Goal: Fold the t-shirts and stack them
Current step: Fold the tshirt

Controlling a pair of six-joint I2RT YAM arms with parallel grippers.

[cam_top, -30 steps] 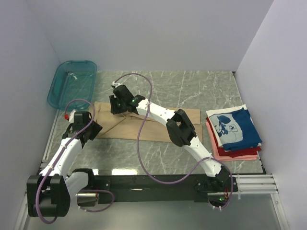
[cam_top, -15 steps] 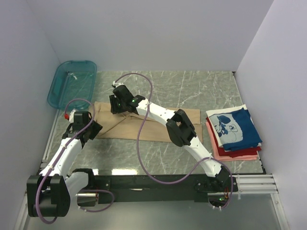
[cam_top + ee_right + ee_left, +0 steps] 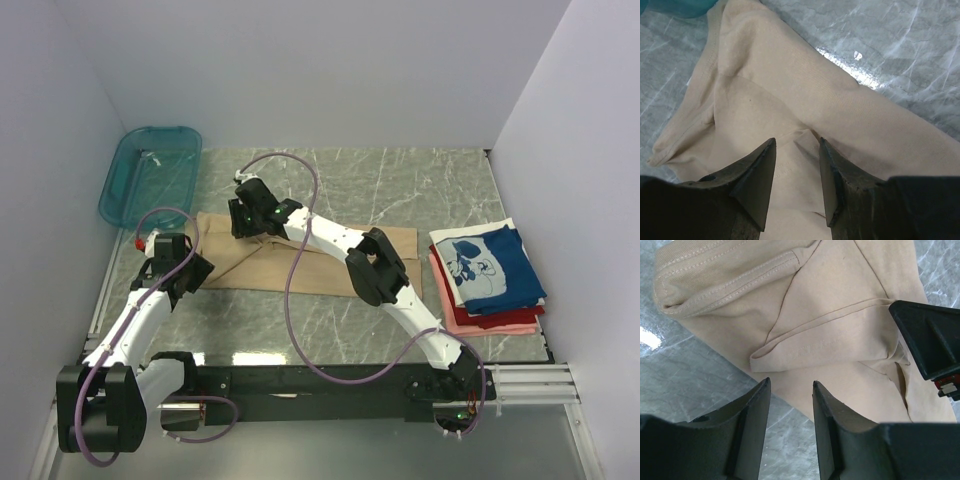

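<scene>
The tan t-shirt (image 3: 262, 272) lies flat on the marble table (image 3: 400, 180) just beyond the near-right corner of the teal basket (image 3: 165, 190). Its long axis runs sideways, away from the basket. It is partly folded, with a sleeve flap turned in over the body at the basket end.

Both pincers are at that basket end. The left gripper (image 3: 790, 390) sits at the shirt's near edge, on the side away from the basket. Its two fingers are apart with nothing between them, and the cloth hem and sleeve fold lie just ahead of the tips. The right gripper (image 3: 797, 145) reaches across to the shirt's far edge, the side closer to the basket. Its fingers are also apart and hold nothing, poised over a crease in the cloth.

From either pincer the bulk of the shirt stretches away from the basket, so the next fold probably has to carry this end along the long axis. The left arm is nearer the near corner and the right arm nearer the far one.

By count there is one basket, two arms and one spread shirt. One stack sits well apart from the basket, past the tan shirt's other end. In it I can count three shirts: the navy t-shirt (image 3: 495, 265) with white print on top, then the red t-shirt (image 3: 470, 318), then the pink t-shirt (image 3: 510, 327). A pale edge shows under the navy one, and I cannot tell whether it is another shirt
</scene>
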